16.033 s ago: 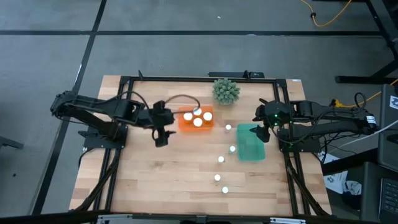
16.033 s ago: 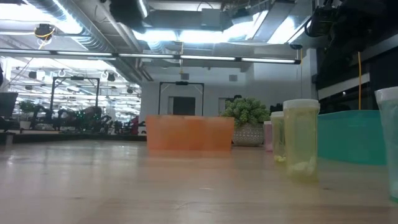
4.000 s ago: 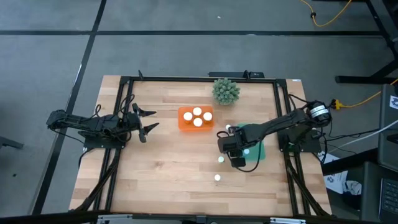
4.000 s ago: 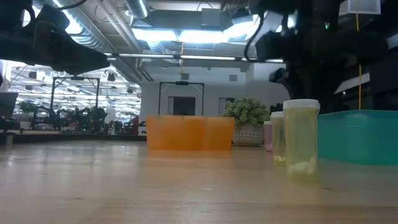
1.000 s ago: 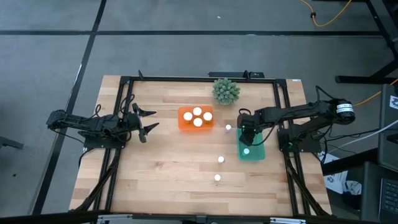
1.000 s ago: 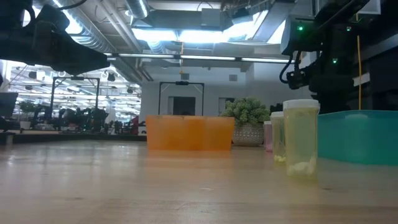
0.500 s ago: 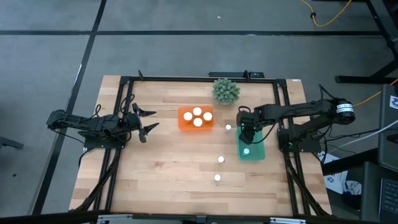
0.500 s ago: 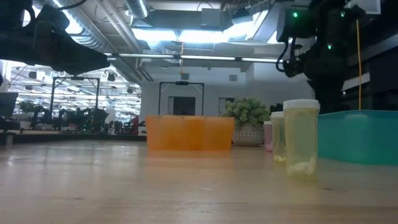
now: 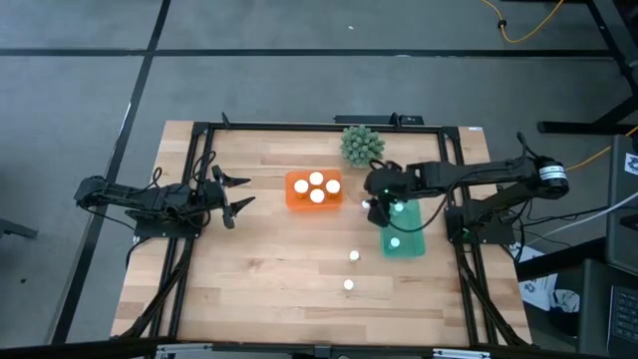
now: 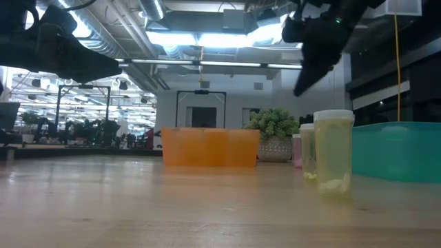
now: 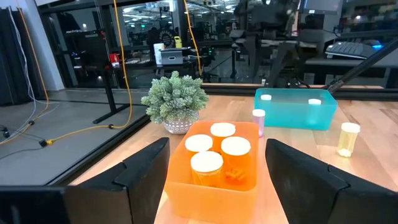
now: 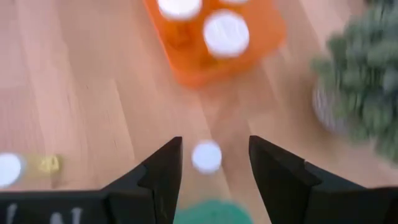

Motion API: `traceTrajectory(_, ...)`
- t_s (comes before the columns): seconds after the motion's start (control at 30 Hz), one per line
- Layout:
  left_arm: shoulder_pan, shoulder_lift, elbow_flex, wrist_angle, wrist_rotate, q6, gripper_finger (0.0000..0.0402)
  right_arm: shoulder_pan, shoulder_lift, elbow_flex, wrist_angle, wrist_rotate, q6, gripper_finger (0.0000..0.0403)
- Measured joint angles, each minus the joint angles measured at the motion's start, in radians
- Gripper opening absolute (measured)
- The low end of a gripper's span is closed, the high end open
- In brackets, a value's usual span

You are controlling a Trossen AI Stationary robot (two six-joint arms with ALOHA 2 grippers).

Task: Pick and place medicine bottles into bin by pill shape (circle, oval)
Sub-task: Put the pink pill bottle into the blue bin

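Landmark: shallow orange plastic tray (image 9: 315,189) on the wooden bench (image 9: 259,269), holding four white-capped medicine bottles (image 11: 215,147). Right hand (image 9: 376,206) hovers just beside the tray's plant side, fingers apart, empty, over a lone white-capped bottle (image 12: 206,156). Teal plastic tray (image 9: 403,231) past that, two white caps inside (image 11: 290,99). Two more bottles (image 9: 351,270) stand on bare bench, well away from the orange tray. Spiky green plant ball (image 9: 362,146) near the tray's far corner. Left hand (image 9: 237,196) waits on the opposite side, fingers apart, empty.
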Motion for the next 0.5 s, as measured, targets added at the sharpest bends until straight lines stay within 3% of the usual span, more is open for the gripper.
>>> traceTrajectory(0.17, 0.0, 0.0, 0.0, 0.0, 0.0, 0.0, 0.0257, 0.002, 0.001, -0.001, 0.092, 0.003, -0.058, 0.0187)
traceTrajectory(0.5, 0.0, 0.0, 0.0, 0.0, 0.0, 0.0, 0.0257, 0.002, 0.001, -0.002, 0.097, 0.003, -0.13, 0.0187)
